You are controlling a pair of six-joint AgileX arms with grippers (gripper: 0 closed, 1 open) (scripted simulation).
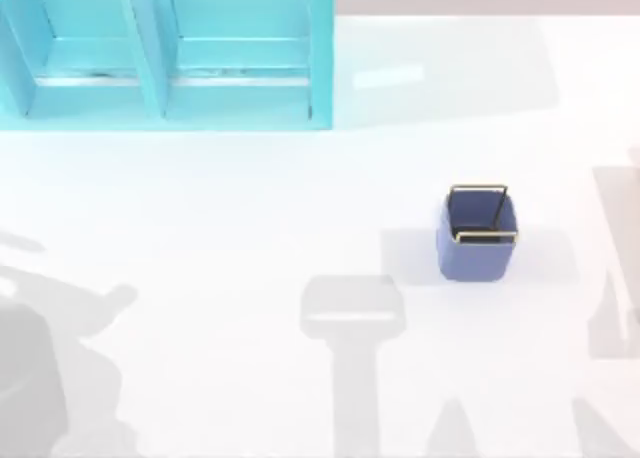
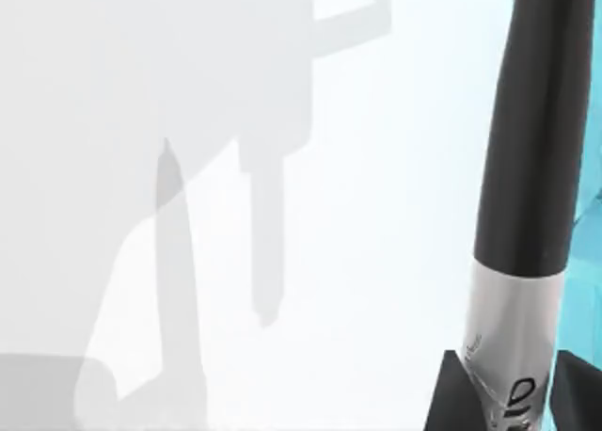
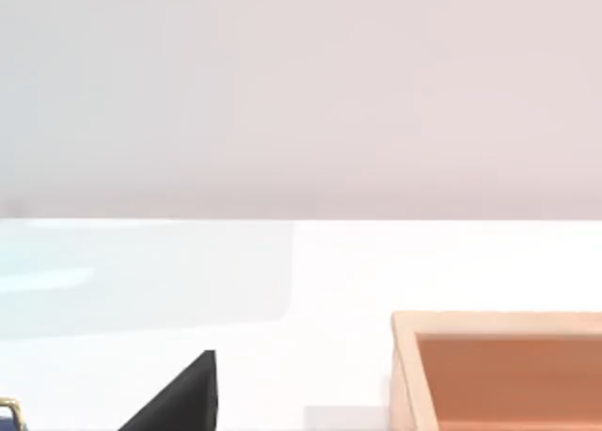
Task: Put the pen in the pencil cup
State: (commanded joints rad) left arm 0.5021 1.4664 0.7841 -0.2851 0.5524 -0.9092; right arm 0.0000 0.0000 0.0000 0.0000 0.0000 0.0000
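The left gripper pinches the pen by its silvery barrel, jaws pressed against it, above the white table; I cannot tell the right gripper's jaws.

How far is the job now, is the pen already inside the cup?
Not yet. Done: the pen is picked up, gripped between the left hand's fingers above the table. In hand: carrying it. Left: bringing it over the pencil cup, which stands upright and looks empty, then releasing it inside.

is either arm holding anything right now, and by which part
The left gripper holds the pen, its fingers clamped on the silvery barrel end, with the black cap end sticking out. Whether the right arm holds anything cannot be told.
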